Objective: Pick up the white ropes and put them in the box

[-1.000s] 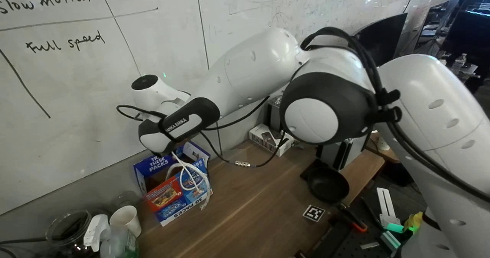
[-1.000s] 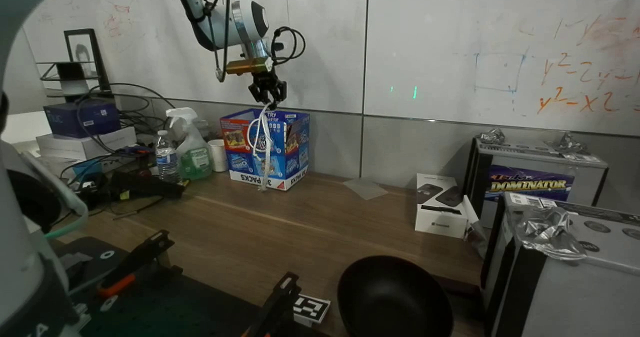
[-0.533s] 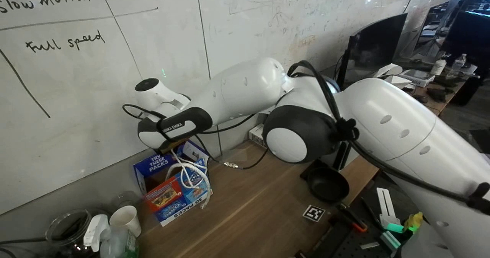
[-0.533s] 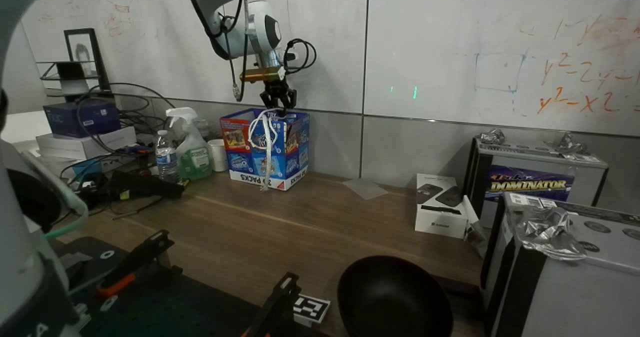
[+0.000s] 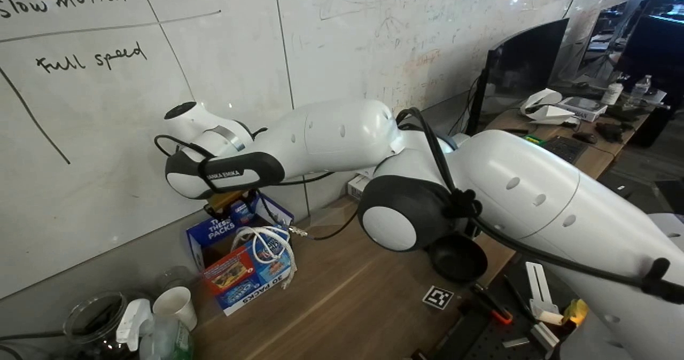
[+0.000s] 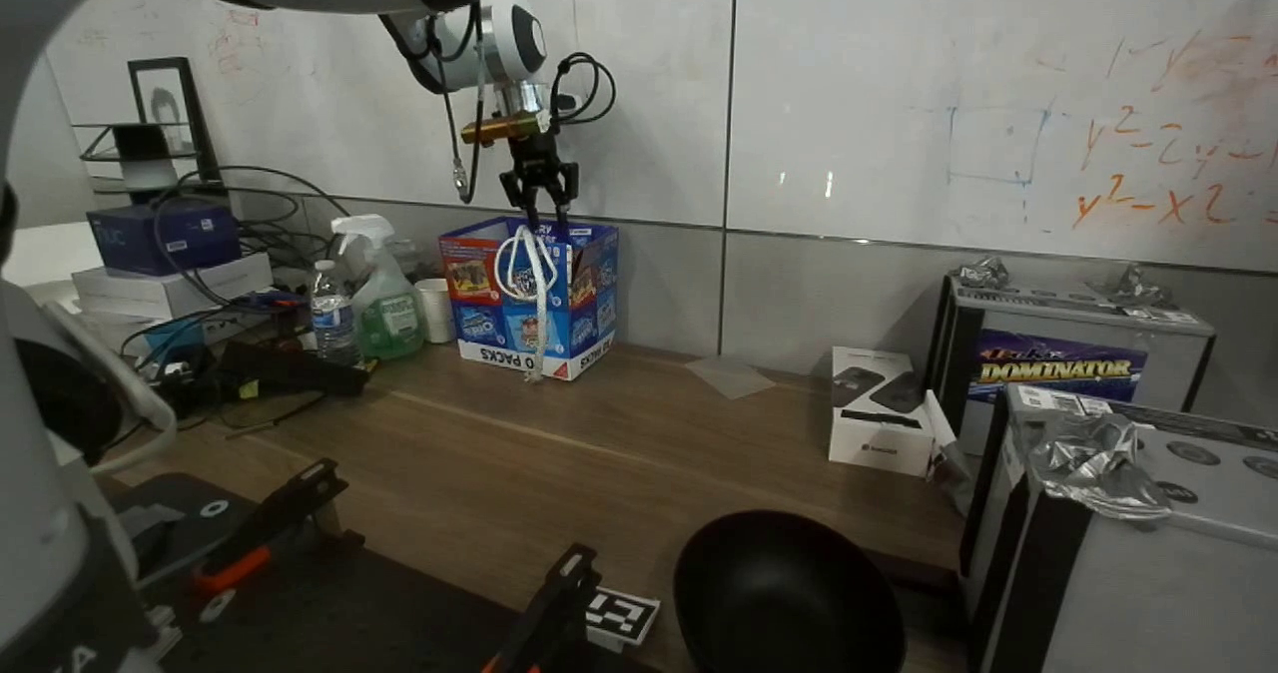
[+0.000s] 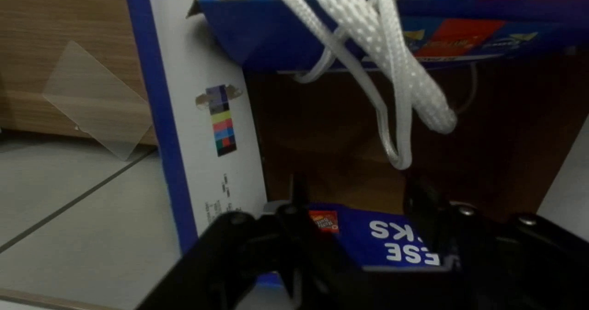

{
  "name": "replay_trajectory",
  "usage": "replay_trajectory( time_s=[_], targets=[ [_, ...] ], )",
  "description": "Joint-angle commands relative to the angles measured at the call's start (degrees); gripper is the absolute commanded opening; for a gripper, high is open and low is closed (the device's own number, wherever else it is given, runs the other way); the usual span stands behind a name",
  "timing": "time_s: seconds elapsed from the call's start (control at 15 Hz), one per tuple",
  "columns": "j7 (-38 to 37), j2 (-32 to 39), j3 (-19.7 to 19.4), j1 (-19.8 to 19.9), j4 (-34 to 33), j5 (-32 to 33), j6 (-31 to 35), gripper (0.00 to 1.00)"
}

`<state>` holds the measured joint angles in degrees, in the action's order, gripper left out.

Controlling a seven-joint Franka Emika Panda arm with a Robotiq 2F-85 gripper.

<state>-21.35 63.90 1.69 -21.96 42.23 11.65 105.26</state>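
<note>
The blue box (image 5: 232, 274) with red and white print stands against the wall, its top uncovered. Draped over its front wall are the white ropes (image 6: 540, 304): loops and a thick end dangle inside, while another length hangs down outside almost to the table. In the wrist view the ropes (image 7: 368, 34) cross the box's rim. My gripper (image 7: 356, 192) is over the box opening, fingers apart with nothing between them. One rope loop ends close to a fingertip; whether they touch I cannot tell. In an exterior view the gripper (image 6: 547, 222) points down at the box; the arm mostly hides it in the opposite view.
Beside the box stand a paper cup (image 6: 435, 311), a green spray bottle (image 6: 389, 319) and a water bottle (image 6: 333, 316). The whiteboard wall (image 5: 107, 151) rises right behind. A black pot (image 6: 784, 593) and a white carton (image 6: 879, 433) sit elsewhere on the table.
The gripper first came down with the ropes, then opened and let them go. It is now back near where it started; the ropes now rest over the box's front wall.
</note>
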Motion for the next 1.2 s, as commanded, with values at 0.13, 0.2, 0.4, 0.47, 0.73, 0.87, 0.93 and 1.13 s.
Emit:
replay_trajectory(
  time_s=[0.13, 0.2, 0.4, 0.47, 0.73, 0.87, 0.93, 1.13],
  targets=[
    [1.68, -0.73, 0.64, -0.30, -5.36, -0.57, -8.66, 1.00],
    [2.19, -1.72, 0.99, -0.09, -5.16, -0.77, -9.90, 1.00],
    [4.03, -5.10, 2.21, 0.52, -3.37, -1.49, -13.01, 1.00],
    [4.87, -6.05, 2.76, 0.83, -2.76, -1.69, -13.91, 1.00],
    [8.98, -9.29, 5.04, 1.94, 1.00, -2.71, -16.19, 1.00],
    [11.53, -10.68, 6.27, 2.81, 3.44, -3.54, -15.88, 1.00],
    [12.78, -11.68, 6.83, 3.26, 5.48, -3.80, -15.20, 1.00],
    [14.50, -16.70, 7.79, 4.72, 14.47, -3.23, -11.84, 1.00]
  ],
)
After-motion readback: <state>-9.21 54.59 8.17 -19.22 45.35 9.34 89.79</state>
